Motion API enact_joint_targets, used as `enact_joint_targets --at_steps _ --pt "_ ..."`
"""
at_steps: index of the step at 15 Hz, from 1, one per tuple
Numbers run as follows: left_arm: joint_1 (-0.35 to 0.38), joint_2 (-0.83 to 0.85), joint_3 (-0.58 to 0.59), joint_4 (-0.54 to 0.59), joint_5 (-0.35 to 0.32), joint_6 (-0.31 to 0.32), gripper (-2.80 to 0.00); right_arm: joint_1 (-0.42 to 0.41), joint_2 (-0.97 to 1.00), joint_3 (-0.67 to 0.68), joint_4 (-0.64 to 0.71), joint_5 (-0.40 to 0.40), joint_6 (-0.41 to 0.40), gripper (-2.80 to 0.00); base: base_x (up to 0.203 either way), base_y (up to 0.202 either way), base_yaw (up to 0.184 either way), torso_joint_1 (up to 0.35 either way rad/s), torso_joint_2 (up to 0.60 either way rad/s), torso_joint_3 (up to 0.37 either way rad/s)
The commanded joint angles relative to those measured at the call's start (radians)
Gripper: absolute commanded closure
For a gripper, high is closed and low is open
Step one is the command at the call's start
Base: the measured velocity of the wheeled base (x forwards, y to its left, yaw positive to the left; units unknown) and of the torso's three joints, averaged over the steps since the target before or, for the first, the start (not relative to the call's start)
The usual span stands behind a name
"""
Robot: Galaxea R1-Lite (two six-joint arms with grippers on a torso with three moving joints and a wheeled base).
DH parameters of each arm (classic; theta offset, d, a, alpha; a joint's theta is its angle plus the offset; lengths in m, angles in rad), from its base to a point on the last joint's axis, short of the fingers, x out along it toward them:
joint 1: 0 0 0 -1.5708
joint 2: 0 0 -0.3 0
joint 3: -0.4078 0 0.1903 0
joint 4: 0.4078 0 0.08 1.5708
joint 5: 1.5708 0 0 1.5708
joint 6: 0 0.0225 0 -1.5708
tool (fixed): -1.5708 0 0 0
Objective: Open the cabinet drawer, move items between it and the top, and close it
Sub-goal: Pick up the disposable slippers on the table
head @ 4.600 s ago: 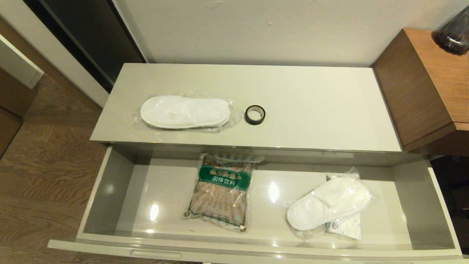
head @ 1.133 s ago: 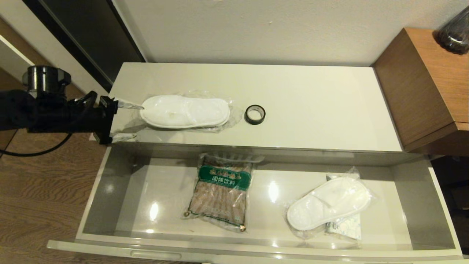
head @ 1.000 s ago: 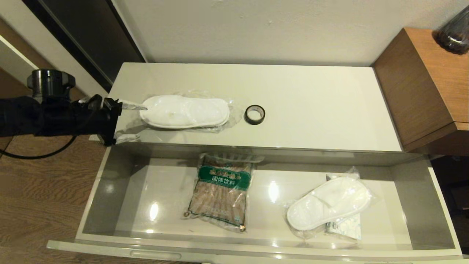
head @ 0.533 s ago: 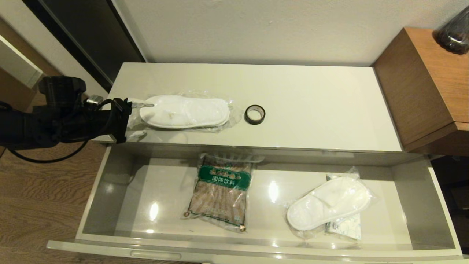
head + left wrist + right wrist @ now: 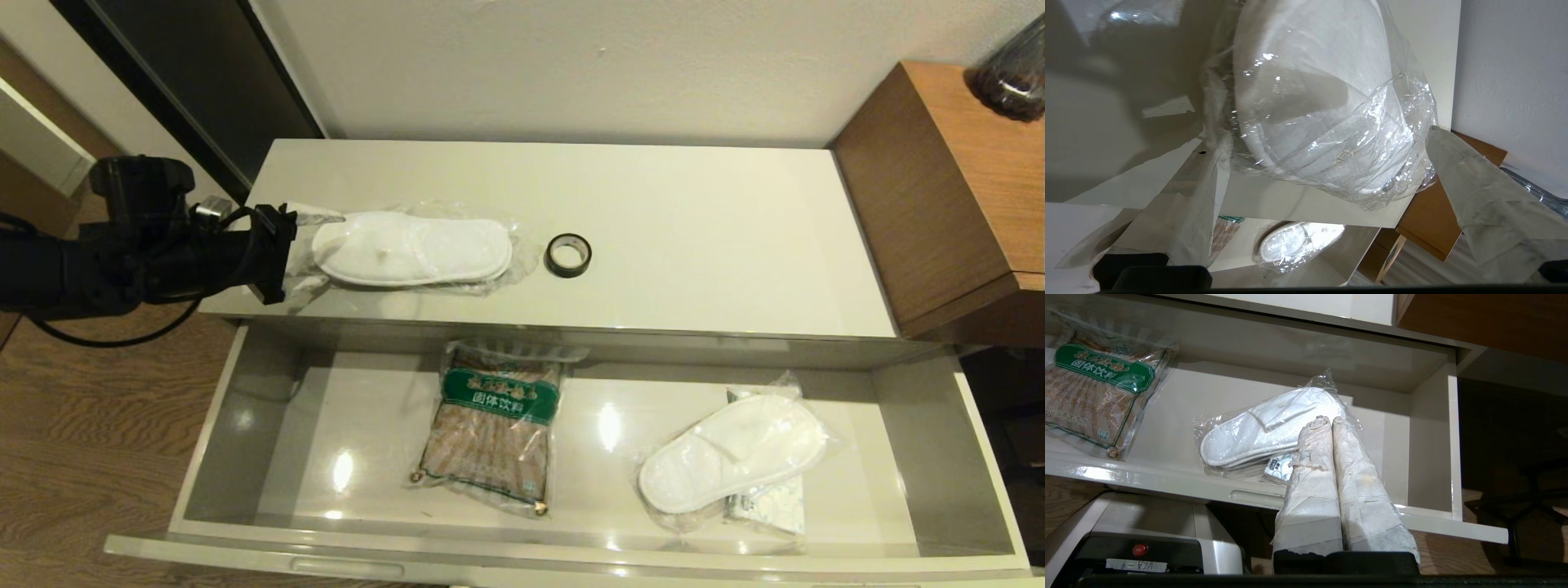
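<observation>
**Left gripper lines up on the bagged slippers**

Drawer [image 5: 269, 425] stands pulled fully out below the cabinet top [image 5: 694, 229], the biggest thing here and my landmark. Inside it, a brown bag with green label [image 5: 494, 429] lies near its middle, and a second slipper pair [image 5: 731, 453] in clear plastic sits toward the drawer's right end, resting on a flat white packet [image 5: 771, 506].

Above the drawer's left half, on the top, lies the first slipper pair [image 5: 412, 249] in its bag. Its long axis runs parallel to the drawer front; the wrist view shows a rounded end nearest the gripper, but heel or toe I cannot tell. A small black tape roll [image 5: 568, 255] lies flat just beyond the pair's other end, above the drawer's middle.

The left gripper [image 5: 304, 249] reaches in from beyond the drawer's left end, its taped fingers [image 5: 1486, 196] spread wide to either side of the slippers' near end and holding nothing. The right gripper [image 5: 1327, 420] hangs in front of the drawer's right part, fingers pressed together, empty.

The danger, as I judge it: the loose plastic is slick, so the fingers may pinch only film and let the slippers sag or slide. A push along that long axis could also shove the pair into the tape roll.
</observation>
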Motion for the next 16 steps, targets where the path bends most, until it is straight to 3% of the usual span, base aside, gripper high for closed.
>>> enact_joint_targets --at_steps 1,8,11,16 --pt "-0.016 0.017 -0.014 -0.004 -0.004 -0.002 -2.80 0.000 0.001 0.000 -0.001 0.001 -0.003 0.00 0.000 0.000 0.000 0.000 0.00 0.000" --pt "-0.019 0.059 -0.018 -0.005 -0.002 0.002 -2.80 0.000 0.001 0.000 -0.001 0.001 -0.001 0.00 0.000 0.000 0.000 0.000 0.00 0.000" --pt "-0.024 0.079 -0.025 -0.106 -0.005 -0.027 -2.80 0.000 0.001 0.000 -0.001 0.001 -0.001 0.00 0.000 0.000 0.000 0.000 0.00 0.000" --pt "-0.037 0.099 -0.052 -0.119 0.001 -0.036 -2.80 0.000 0.001 0.000 -0.001 0.001 -0.003 0.00 0.000 0.000 0.000 0.000 0.00 0.000"
